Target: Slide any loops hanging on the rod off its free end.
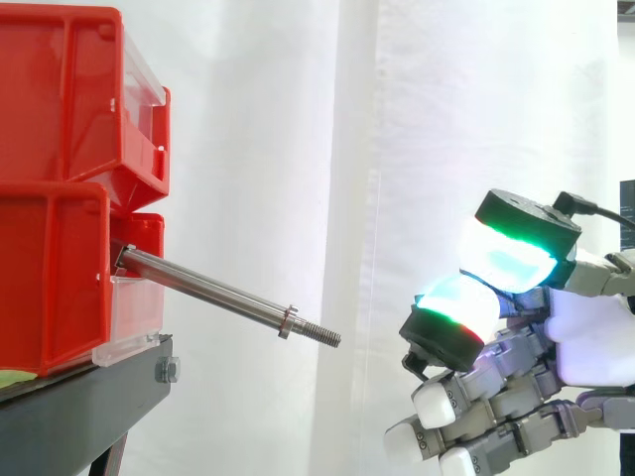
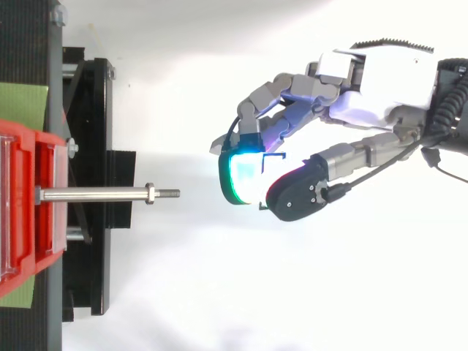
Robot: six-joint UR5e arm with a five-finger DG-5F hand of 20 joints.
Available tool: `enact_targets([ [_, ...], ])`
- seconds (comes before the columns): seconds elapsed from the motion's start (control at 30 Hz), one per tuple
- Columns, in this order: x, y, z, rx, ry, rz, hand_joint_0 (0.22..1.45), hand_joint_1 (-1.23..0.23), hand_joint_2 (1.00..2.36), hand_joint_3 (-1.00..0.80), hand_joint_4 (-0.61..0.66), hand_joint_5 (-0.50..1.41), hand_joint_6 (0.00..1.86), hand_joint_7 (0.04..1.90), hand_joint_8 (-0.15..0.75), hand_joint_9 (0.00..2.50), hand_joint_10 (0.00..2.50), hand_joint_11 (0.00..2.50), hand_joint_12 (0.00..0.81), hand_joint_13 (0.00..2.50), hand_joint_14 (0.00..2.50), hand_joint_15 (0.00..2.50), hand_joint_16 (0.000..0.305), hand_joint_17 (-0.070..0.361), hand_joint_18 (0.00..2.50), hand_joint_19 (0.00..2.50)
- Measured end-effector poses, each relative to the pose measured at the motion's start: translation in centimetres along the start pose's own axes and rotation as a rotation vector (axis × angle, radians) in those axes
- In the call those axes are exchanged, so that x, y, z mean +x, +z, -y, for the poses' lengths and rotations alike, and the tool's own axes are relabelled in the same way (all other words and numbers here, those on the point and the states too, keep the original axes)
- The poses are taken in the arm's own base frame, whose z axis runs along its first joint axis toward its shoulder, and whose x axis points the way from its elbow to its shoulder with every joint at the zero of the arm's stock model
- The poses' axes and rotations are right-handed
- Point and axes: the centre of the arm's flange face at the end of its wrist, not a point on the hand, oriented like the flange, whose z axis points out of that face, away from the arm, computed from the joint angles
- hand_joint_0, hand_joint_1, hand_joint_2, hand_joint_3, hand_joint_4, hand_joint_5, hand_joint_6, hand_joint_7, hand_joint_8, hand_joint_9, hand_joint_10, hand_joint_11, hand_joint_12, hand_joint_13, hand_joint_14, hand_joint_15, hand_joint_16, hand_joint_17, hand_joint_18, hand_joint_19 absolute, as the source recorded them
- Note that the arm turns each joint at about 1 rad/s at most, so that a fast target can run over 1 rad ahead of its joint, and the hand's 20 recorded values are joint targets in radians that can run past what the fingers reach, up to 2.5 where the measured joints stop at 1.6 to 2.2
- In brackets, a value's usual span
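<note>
Fingers (image 1: 461,307) of the hand (image 2: 387,73) are curled inward. Two glowing pads are drawn close together in front of the palm and the others are folded beneath. A thin dark loop is clasped between them.

The hand hangs beyond the rod's free end, near it but clearly apart, with open space between the pads and the threaded tip (image 2: 168,194). In the side view the pads sit about level with that tip.

The rod (image 1: 208,288) juts out of the red bins (image 1: 60,198), which stand on the black stand (image 1: 79,407), and it slopes slightly down toward its free end. A collar (image 1: 288,322) rings the rod just short of the threads. The shaft is bare metal from bin to tip, and nothing hangs on it.

With the rod bare, the task looks finished. The main risk is therefore a needless approach. If the hand drove toward the rod with its fingers bunched like this, a pad would probably strike the threaded tip head-on. That could bend the rod or push the bins back on the stand. A hand coming in below the tip could also catch the collar with its folded fingers. Holding off from the rod looks safest.
</note>
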Motion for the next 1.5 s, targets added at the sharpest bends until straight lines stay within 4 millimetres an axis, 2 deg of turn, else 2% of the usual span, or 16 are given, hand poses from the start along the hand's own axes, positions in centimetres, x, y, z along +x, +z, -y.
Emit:
enact_targets([
  [0.4,-0.3,-0.1,0.2,0.001,0.000,0.000,0.56,-0.75,1.00,-0.43,0.13,-0.11,0.87,1.07,0.321,0.87,0.00,0.10,0.349,0.54,0.00,0.02,0.048,0.109,0.57,0.21],
  [0.53,-0.3,-0.1,0.4,0.006,-0.001,0.000,0.54,-0.73,1.00,-0.49,0.14,-0.11,0.87,1.04,0.323,0.88,0.00,0.09,0.355,0.55,0.00,0.03,0.050,0.112,0.60,0.20],
  [0.63,-0.3,-0.1,0.8,0.010,-0.001,-0.003,0.58,-0.66,1.00,-0.43,0.13,-0.10,0.85,1.07,0.318,0.89,0.00,0.09,0.347,0.54,0.00,0.03,0.048,0.108,0.57,0.20],
  [0.8,-0.3,0.2,2.1,0.013,-0.001,-0.003,0.59,-0.77,1.01,-0.19,0.09,-0.12,0.88,1.06,0.336,0.86,0.00,0.11,0.366,0.53,0.00,0.02,0.053,0.119,0.59,0.18],
  [0.87,-0.2,0.3,2.3,0.006,0.000,-0.001,0.59,-0.78,1.01,-0.18,0.07,-0.12,0.89,1.02,0.335,0.85,0.00,0.10,0.369,0.53,0.00,0.02,0.053,0.120,0.60,0.18],
  [0.93,-0.1,0.3,2.6,0.008,-0.001,0.006,0.60,-0.79,1.01,-0.19,0.05,-0.13,0.90,0.99,0.329,0.82,0.00,0.11,0.366,0.52,0.00,0.02,0.052,0.118,0.58,0.18],
  [1.07,-0.4,0.0,3.0,0.043,-0.009,0.037,0.64,-0.81,1.01,-0.42,0.09,-0.15,0.90,0.94,0.299,0.78,0.00,0.11,0.346,0.50,0.00,0.02,0.048,0.108,0.56,0.18],
  [1.17,-0.8,-0.5,3.4,0.084,-0.023,0.078,0.64,-0.81,1.00,-0.50,0.10,-0.15,0.89,0.94,0.296,0.78,0.00,0.11,0.343,0.50,0.00,0.02,0.048,0.108,0.55,0.17],
  [1.33,-1.5,-1.4,4.0,0.164,-0.047,0.130,0.61,-0.76,1.00,-0.50,0.11,-0.13,0.88,0.99,0.295,0.81,0.00,0.11,0.336,0.49,0.00,0.02,0.047,0.106,0.54,0.18],
  [1.5,-1.6,-1.6,4.1,0.175,-0.047,0.142,0.61,-0.69,1.00,-0.50,0.13,-0.12,0.88,1.04,0.303,0.81,0.00,0.11,0.327,0.46,0.00,0.02,0.046,0.103,0.48,0.19],
])
